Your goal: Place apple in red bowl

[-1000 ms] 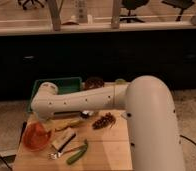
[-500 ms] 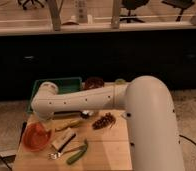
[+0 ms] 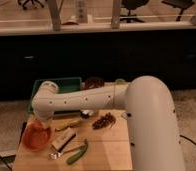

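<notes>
The red bowl [image 3: 36,136] sits at the front left of the wooden table [image 3: 103,150]. My white arm [image 3: 86,100] reaches from the right across the table and bends down at its wrist over the bowl. The gripper [image 3: 42,123] is at the bowl's upper rim, right over its opening. The apple does not show; it may be hidden by the gripper or the bowl's wall.
A green tray [image 3: 66,86] and a dark brown dish [image 3: 93,82] stand at the back of the table. A dark grape cluster [image 3: 104,120], a yellowish piece [image 3: 68,123], a white-and-metal object [image 3: 62,141] and a long green pod [image 3: 77,153] lie right of the bowl.
</notes>
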You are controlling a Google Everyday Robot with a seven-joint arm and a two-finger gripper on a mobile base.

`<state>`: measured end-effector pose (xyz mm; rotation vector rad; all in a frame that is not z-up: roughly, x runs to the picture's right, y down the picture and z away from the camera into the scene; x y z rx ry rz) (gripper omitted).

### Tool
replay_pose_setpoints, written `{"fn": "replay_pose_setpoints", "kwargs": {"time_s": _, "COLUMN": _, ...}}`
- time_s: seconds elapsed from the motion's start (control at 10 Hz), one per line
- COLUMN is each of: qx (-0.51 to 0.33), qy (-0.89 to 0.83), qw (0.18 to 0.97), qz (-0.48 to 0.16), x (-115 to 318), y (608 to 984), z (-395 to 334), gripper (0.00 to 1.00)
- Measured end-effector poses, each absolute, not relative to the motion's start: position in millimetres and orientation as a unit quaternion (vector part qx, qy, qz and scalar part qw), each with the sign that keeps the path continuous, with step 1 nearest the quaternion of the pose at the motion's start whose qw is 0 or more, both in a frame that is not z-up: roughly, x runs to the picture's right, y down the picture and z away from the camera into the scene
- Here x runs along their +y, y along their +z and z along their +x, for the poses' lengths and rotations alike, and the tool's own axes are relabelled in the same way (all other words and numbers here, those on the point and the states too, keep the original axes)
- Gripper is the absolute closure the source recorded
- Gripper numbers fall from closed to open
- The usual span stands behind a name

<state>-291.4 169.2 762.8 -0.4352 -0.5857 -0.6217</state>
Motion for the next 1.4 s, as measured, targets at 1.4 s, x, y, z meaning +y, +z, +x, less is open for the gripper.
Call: {"fn": "replay_pose_setpoints", "kwargs": {"time_s": 1.4, "qx": -0.289, "qy": -0.299, "qw": 0.886, "qz": -0.208, "x": 167.6, "y": 764.2, "z": -287.0, "gripper": 0.2}}
